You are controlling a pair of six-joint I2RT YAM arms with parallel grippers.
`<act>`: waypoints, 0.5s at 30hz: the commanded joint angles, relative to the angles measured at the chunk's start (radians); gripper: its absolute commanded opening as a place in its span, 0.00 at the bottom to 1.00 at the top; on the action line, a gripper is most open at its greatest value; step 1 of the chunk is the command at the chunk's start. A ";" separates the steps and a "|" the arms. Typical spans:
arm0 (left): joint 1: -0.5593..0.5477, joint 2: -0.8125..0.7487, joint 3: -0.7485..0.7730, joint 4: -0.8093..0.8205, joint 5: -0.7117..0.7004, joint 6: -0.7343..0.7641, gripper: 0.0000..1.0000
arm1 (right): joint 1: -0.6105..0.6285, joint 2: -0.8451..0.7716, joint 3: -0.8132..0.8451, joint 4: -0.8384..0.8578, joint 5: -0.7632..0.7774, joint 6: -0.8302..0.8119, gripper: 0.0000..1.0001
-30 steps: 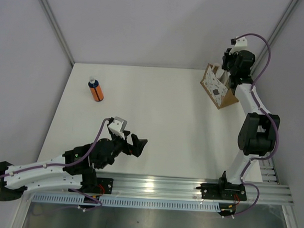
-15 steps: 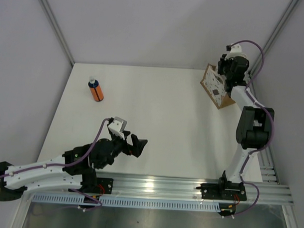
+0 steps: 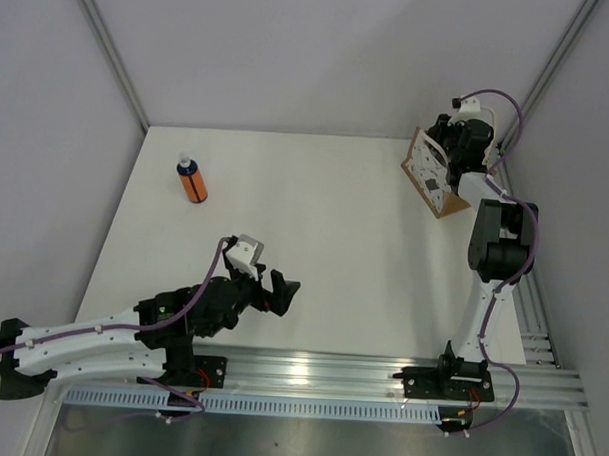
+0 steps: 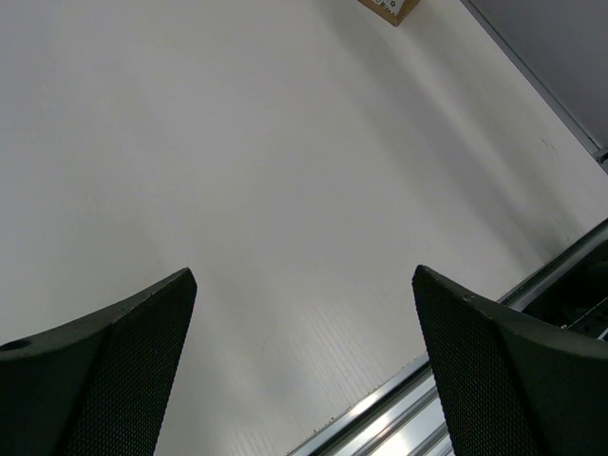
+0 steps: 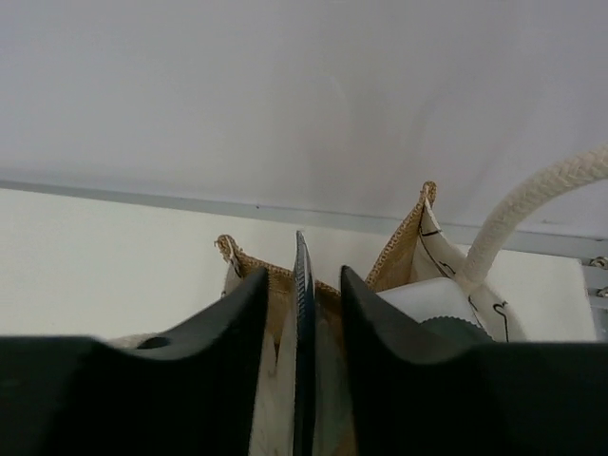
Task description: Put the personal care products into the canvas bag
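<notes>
The right gripper (image 5: 302, 285) points into the mouth of the canvas bag (image 5: 403, 249) with its 2 fingers a narrow gap apart. A thin dark edge stands in that gap. Neither finger clearly presses on it, and I cannot tell what it is. The gripper holds nothing that can be made out.

At 3 o'clock from the fingertips, just beside the outer face of the finger on that side, a white ribbed cap (image 5: 429, 302) shows inside the bag. It sits between the tan weave and a white printed panel, and the bottle body below it is hidden. At 2 o'clock a white rope handle (image 5: 527, 204) arcs up from the bag's rim. At 12 o'clock the far edge of the table (image 3: 325, 219) meets a grey wall (image 5: 304, 85).

From above, the bag stands at 2 o'clock on the white table, near the far right corner. Its white dotted panel faces the table's middle. The right arm is stretched out, with its wrist over the bag's mouth.

The left gripper (image 4: 304, 275) is spread wide and holds nothing. It is held well above the table at 7 o'clock, near the aluminium rail (image 3: 330, 369). Its wrist view shows table and part of the rail between the 2 mesh-textured fingers, and a tan corner of the bag at 1 o'clock.

The orange bottle (image 3: 194, 184), with a blue-white cap, stands upright at 10 o'clock on the table. It is well apart from both grippers and from the bag.
</notes>
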 commanded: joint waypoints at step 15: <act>0.002 -0.018 -0.007 0.034 -0.068 0.013 0.99 | -0.009 -0.410 0.010 -0.223 0.187 0.180 0.74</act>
